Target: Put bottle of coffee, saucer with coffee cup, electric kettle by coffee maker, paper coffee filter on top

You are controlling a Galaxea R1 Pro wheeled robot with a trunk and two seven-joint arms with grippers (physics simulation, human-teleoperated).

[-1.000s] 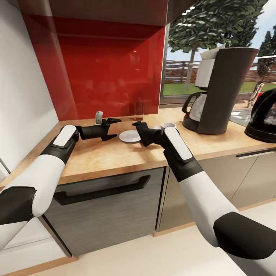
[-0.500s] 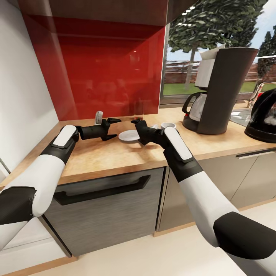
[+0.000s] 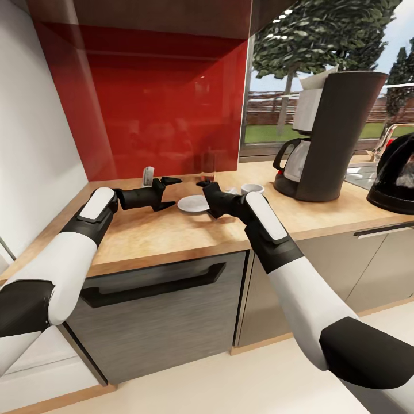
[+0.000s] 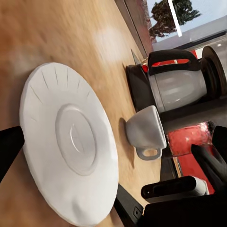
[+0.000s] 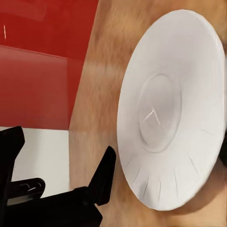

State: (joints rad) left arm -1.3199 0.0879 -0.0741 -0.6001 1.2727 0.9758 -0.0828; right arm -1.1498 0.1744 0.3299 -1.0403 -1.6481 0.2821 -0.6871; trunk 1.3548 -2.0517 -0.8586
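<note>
With both arms low over the counter [image 3: 172, 230]:
Saucer [image 3: 194, 203]: lying flat at frame centre, bracketed from both sides, likely for a two-sided pickup.
Left end effector [image 3: 168, 192]: fingers apart, empty, just left of saucer.
Right end effector [image 3: 207, 198]: just right of saucer; upper finger clear, lower one hidden, so spread uncertain.
Cup [image 3: 252, 188]: upright, right of saucer, partly behind right arm.
Coffee maker [image 3: 336, 135]: upper right, pale filter [image 3: 316, 80] on top.
Kettle [image 3: 397, 175]: cut off at right edge.
Small grey object [image 3: 148, 174]: by red splashback, unidentifiable.
</note>
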